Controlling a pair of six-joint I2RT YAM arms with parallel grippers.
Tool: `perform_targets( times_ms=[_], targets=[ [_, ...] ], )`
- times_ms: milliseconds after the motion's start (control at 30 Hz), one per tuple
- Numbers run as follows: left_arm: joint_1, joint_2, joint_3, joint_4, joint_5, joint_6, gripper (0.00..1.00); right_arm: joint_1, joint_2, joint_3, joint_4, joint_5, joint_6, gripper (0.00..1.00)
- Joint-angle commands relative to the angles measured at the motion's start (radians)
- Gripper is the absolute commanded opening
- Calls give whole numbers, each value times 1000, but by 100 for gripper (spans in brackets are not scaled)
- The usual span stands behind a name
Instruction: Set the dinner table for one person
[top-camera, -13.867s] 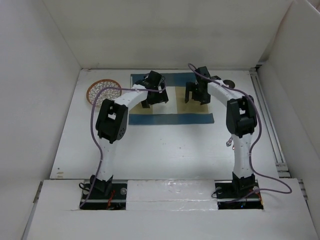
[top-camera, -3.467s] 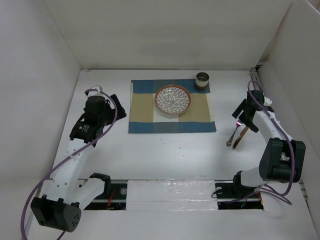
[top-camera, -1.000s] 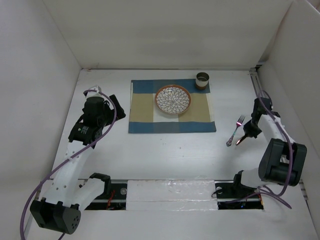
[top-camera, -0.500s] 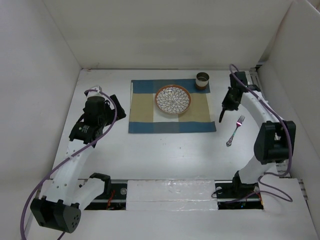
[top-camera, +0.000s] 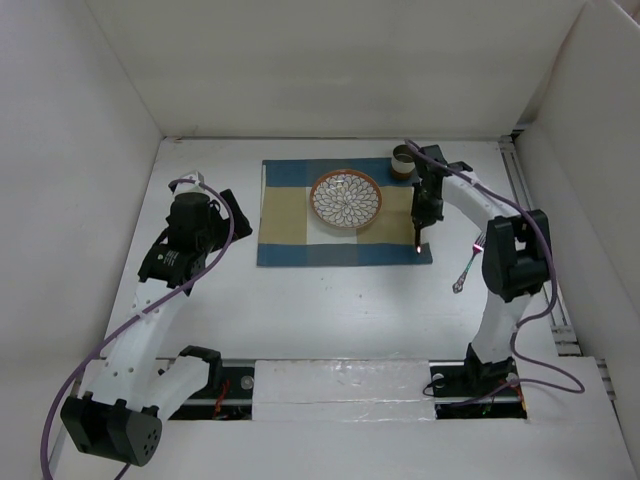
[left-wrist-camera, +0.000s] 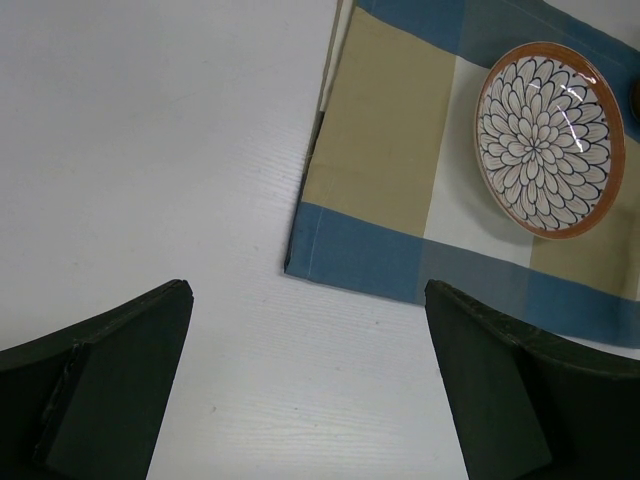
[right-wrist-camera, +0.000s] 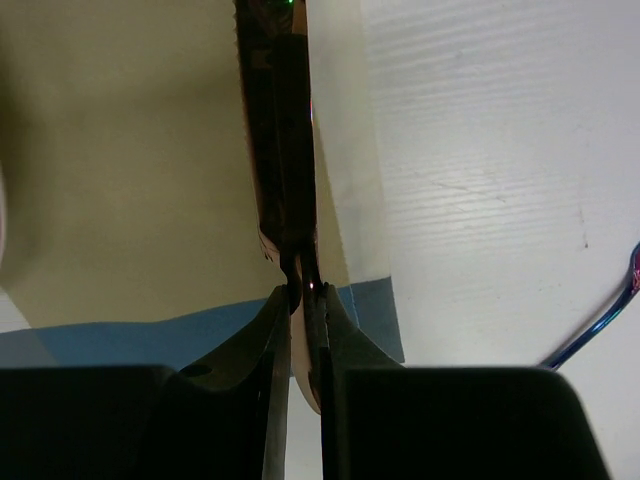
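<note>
On the white dinner table (top-camera: 330, 300) lies a blue-and-tan placemat (top-camera: 290, 215) with a patterned plate (top-camera: 346, 199) on it and a small cup (top-camera: 404, 160) at its far right corner. My right gripper (top-camera: 428, 200) is shut on a dark, coppery knife (right-wrist-camera: 280, 130), seen edge-on in the right wrist view between the closed fingers (right-wrist-camera: 303, 295). The knife hangs over the placemat's right edge (right-wrist-camera: 130, 150), tip (top-camera: 417, 245) toward the near blue band. A shiny fork (top-camera: 467, 265) lies on the table to the right. My left gripper (left-wrist-camera: 310, 400) is open and empty, left of the placemat (left-wrist-camera: 390, 170).
White walls bound the table on three sides. The fork's bluish handle (right-wrist-camera: 600, 330) shows at the right edge of the right wrist view. The plate (left-wrist-camera: 548, 138) is visible far right in the left wrist view.
The right arm has swung from the table's right side, past the fork, leftward to over the placemat's right edge, carrying the knife. The left arm has moved up and left from over the placemat.
</note>
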Motion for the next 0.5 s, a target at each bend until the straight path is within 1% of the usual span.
perform_targets(
  times_ms=[0, 300, 467],
  targets=[
    [0, -2, 7, 21, 6, 12, 100, 15, 35, 96, -14, -7, -43, 0],
    [0, -2, 7, 21, 15, 12, 100, 33, 138, 194, -44, -7, -99, 0],
    [0, -2, 7, 21, 24, 12, 100, 33, 170, 216, -44, -7, -118, 0]
  ],
)
